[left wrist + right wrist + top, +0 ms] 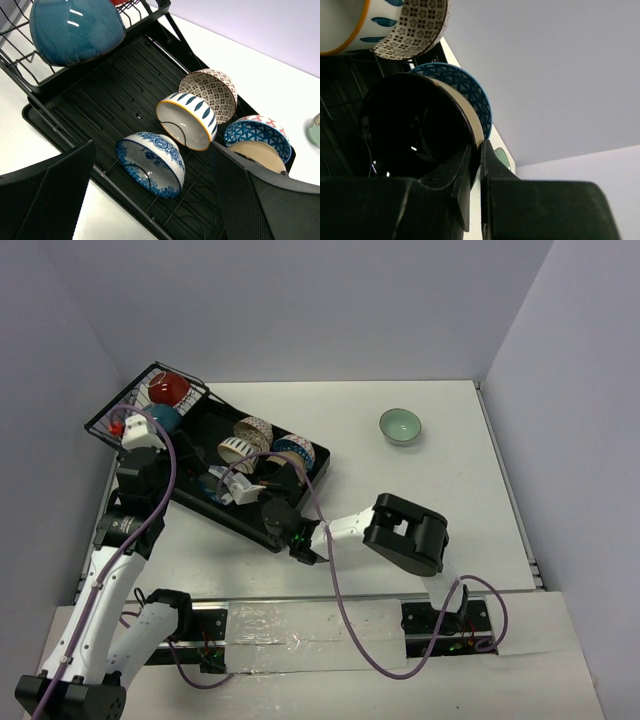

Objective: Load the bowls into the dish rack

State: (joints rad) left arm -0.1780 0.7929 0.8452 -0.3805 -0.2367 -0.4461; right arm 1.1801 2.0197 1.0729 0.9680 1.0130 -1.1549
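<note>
On the left half of the white table (450, 500) lay the large black ribbed plastic dish rack (105, 95), set at a slant, with its black wire basket (110, 415) at the far left end. In that basket sat a plain glossy red bowl (170, 388) and, just beside it, a glazed teal bowl (75, 30). Down the ribbed tray several small round ceramic bowls stood tipped on their rims among the wire prongs: a blue-and-white floral bowl (150, 162) nearest the left wrist camera, then a white bowl with blue dashes and a yellow rim (187, 120), then a brown-and-white lattice-patterned bowl (212, 92) leaning against it. Beside these stood a blue bowl with a white triangle pattern (257, 131), and touching its front was a cream-sided bowl with a dark glossy inside (415, 130). The right gripper (478, 155) reached across to the rack's near end and was clamped on that cream-sided bowl, one finger inside the rim and one outside. The left gripper (152, 150) hovered over the tray near the basket, its two fingers spread wide with nothing between them. Well apart from the rack, a mint green bowl (400, 425) sat upright by itself on the far right part of the table.
</note>
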